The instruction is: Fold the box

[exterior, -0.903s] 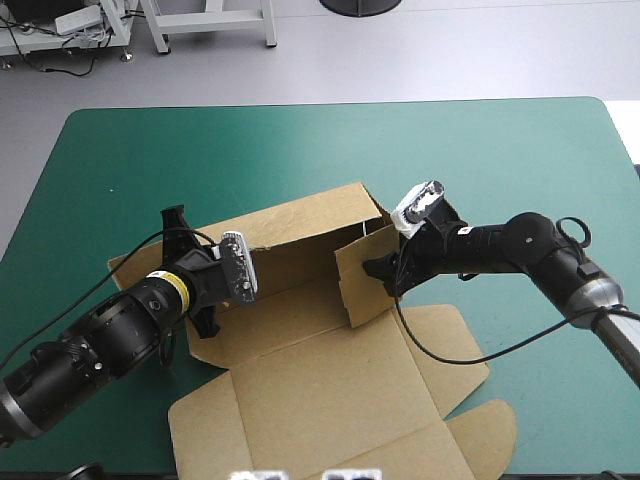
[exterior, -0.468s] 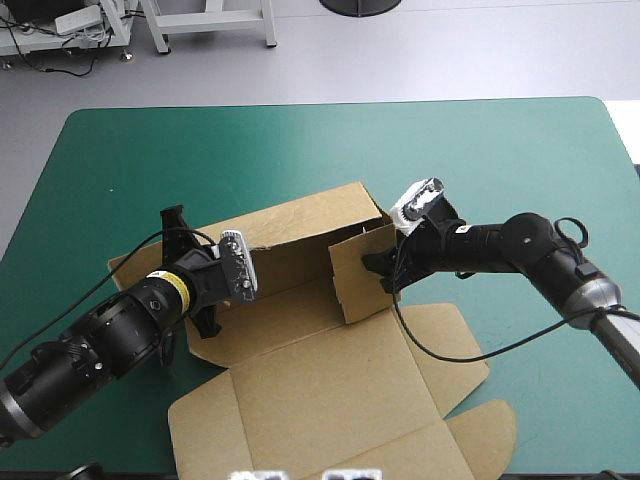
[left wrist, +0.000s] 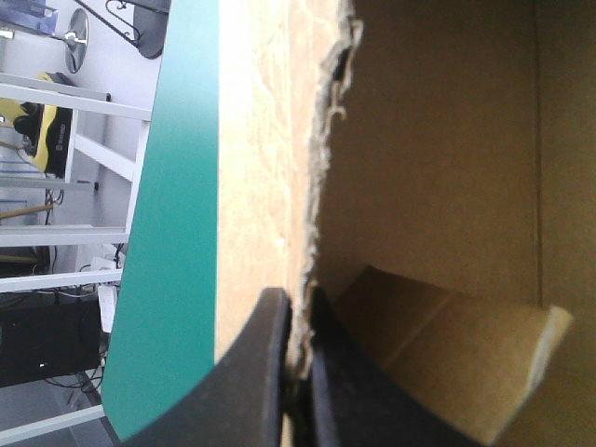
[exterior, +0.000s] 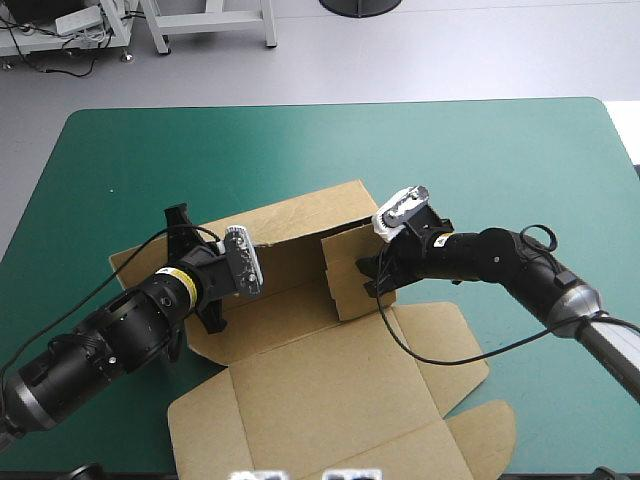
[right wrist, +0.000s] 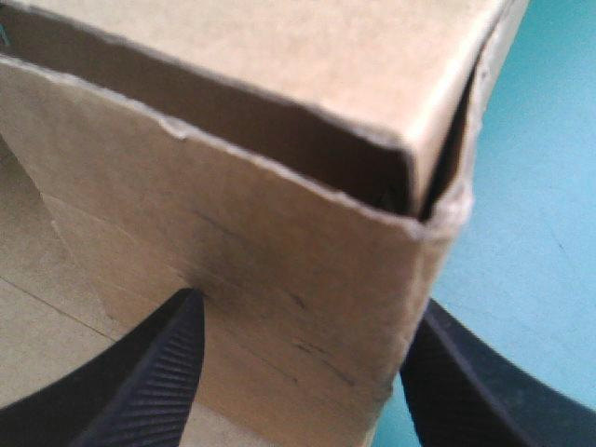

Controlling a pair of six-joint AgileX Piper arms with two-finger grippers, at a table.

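**Status.** The box [exterior: 300, 390] sits at the middle of the table [exterior: 480, 150]. Its rear wall [exterior: 290, 225] stands raised. The wide front panels lie flat toward the near edge.

**Left gripper** [left wrist: 300, 372]. It is clenched on the box. In the left wrist view, a ragged board edge [left wrist: 321, 140] runs up from between the two fingers, which all but meet on it. Treat this grip as the anchor that keeps the sheet from sliding.

**Right gripper** [right wrist: 307, 312]. It is released. In the right wrist view, its fingers [right wrist: 149, 372] stand well apart, and the right flap [exterior: 345, 275] rises upright just ahead of them. You cannot tell whether either finger touches the board. The flap meets the rear wall at a corner, where a dark gap shows between the two sheets.

**Step in hand.** Judged from this layout, you are erecting the right side and squaring the flap to the rear wall. The front panels are not yet folded.

**Next move.**
1. Hold the left grip firm.
2. Bring the right gripper against the flap's outer face, low and near the crease.
3. Press inward until the corner gap shuts.

**Caution.** Push evenly. A high or slanted push is likely to bend the flap rather than turn it on its crease. It may also tip the rear wall backward.
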